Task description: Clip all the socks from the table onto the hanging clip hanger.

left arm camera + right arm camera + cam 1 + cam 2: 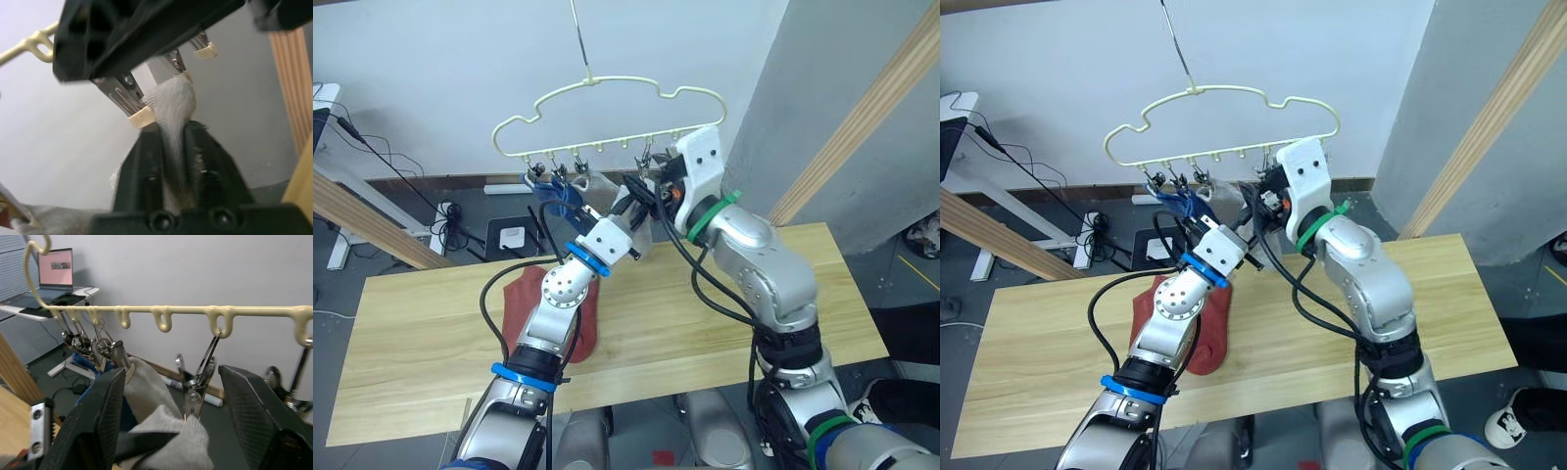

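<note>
Clip hanger as landmark — blue sock and one grey sock already clipped at its left end; a second grey sock is held up to a middle clip, its long axis roughly vertical, tip upward. Left pincer is closed on that sock; right pincer is spread wide around the clip, nothing gripped. Rust-red socks are left on the surface below — roughly half judged done.
</note>
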Controlling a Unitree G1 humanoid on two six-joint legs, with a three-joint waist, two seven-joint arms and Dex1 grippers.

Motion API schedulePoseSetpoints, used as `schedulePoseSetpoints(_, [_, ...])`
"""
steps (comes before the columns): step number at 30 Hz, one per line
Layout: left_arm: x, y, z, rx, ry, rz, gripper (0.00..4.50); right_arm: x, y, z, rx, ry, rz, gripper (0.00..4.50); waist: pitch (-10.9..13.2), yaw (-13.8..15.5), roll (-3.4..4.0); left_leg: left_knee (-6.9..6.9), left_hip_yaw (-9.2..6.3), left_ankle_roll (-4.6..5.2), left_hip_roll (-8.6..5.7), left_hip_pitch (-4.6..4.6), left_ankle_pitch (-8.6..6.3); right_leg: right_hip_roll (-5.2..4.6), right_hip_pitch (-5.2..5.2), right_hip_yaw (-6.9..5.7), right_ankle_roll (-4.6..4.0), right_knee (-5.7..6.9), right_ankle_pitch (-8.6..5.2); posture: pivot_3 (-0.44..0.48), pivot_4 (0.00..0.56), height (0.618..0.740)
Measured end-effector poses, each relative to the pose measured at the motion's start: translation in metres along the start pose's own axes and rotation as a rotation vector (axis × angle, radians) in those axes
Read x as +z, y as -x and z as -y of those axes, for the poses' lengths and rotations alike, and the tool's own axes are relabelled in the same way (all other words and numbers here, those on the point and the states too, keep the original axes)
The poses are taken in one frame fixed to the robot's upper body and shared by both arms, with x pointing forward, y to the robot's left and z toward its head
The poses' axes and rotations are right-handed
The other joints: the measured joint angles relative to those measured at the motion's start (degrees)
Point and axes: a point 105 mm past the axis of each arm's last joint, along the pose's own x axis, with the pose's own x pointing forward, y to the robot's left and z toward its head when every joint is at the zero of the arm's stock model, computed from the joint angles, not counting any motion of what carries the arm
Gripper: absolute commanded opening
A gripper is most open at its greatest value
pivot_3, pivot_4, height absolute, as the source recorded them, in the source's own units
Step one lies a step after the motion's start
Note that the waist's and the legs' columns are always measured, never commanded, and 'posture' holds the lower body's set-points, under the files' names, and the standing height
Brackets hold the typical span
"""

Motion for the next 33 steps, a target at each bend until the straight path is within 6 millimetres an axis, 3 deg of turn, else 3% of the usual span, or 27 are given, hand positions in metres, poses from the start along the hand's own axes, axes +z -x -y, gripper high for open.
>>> schedulePoseSetpoints(4, [-0.001, 0.001, 0.003, -0.028, 0.032, -0.014, 2.81, 0.005, 0.009, -0.006, 0.047, 0.045, 0.004, 3.16, 0.00, -0.09, 0.00, 0.01, 0.00, 0.01, 0.01, 0.02, 0.01, 0.02, 0.01, 0.00, 0.00, 0.06, 0.00, -0.277, 0.332, 0.731])
schedulePoseSetpoints(9, [-0.003, 0.017, 0.005, -0.126, 0.119, -0.069, 2.81, 0.002, 0.025, -0.010, 0.093, 0.098, -0.005, 3.16, 0.00, -0.22, 0.00, 0.00, 0.00, 0.01, 0.02, 0.02, 0.01, 0.03, 0.00, 0.00, 0.00, 0.04, 0.00, -0.275, 0.334, 0.731])
schedulePoseSetpoints(18, [0.030, 0.045, -0.037, -0.277, 0.355, -0.139, 2.81, 0.005, 0.039, 0.005, -0.021, 0.135, 0.030, 3.16, 0.00, -0.20, 0.00, 0.02, -0.01, 0.04, 0.03, 0.07, 0.03, 0.07, 0.03, 0.00, 0.02, 0.06, -0.01, -0.263, 0.337, 0.731])
schedulePoseSetpoints(23, [0.047, 0.041, -0.053, -0.310, 0.343, -0.160, 2.81, 0.003, 0.035, 0.010, -0.082, 0.090, 0.034, 3.16, 0.00, -0.08, 0.00, 0.01, -0.02, 0.04, 0.02, 0.05, 0.03, 0.08, 0.03, -0.01, 0.01, 0.03, -0.01, -0.244, 0.334, 0.731])
schedulePoseSetpoints(27, [0.053, 0.037, -0.055, -0.310, 0.329, -0.147, 2.84, -0.005, 0.030, 0.016, -0.129, 0.064, 0.016, 2.27, 0.00, 0.05, 0.00, -0.01, -0.01, 0.04, 0.02, 0.04, 0.03, 0.06, 0.02, 0.00, 0.01, -0.02, -0.01, -0.244, 0.334, 0.731])
schedulePoseSetpoints(33, [0.050, 0.036, -0.051, -0.316, 0.310, -0.159, 2.84, -0.013, 0.024, 0.020, -0.156, 0.037, -0.012, 2.27, 0.01, 0.08, 0.00, -0.03, -0.01, 0.04, 0.03, 0.04, 0.03, 0.06, 0.01, 0.01, 0.01, -0.02, -0.01, -0.241, 0.334, 0.731])
